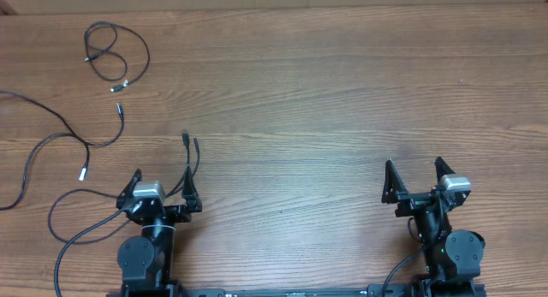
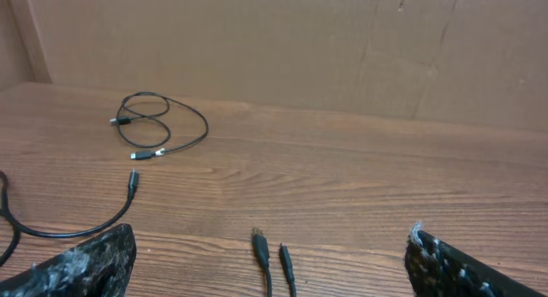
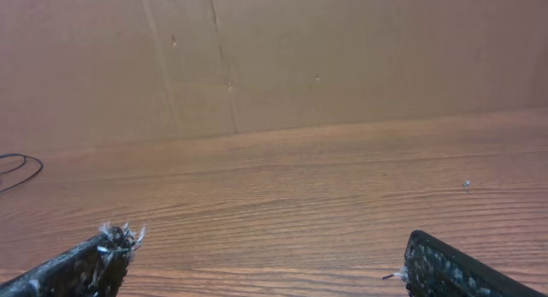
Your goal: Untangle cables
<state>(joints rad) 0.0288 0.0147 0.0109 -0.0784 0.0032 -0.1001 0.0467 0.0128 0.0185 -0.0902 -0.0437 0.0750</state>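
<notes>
Several thin black cables lie on the left of the wooden table. A small looped cable point(image 1: 116, 53) sits at the far left and also shows in the left wrist view point(image 2: 163, 130). A long cable point(image 1: 51, 134) curves below it, ending in plugs. Two cable ends point(image 1: 190, 147) lie side by side just ahead of my left gripper point(image 1: 163, 179); in the left wrist view the plugs point(image 2: 272, 254) rest between its open jaws point(image 2: 270, 263), untouched. My right gripper point(image 1: 413, 170) is open and empty over bare wood point(image 3: 270, 258).
A brown cardboard wall point(image 2: 300, 49) stands along the table's far edge. A cable loop point(image 3: 17, 170) shows at the left edge of the right wrist view. The arms' own supply cables point(image 1: 68, 233) trail near the left base.
</notes>
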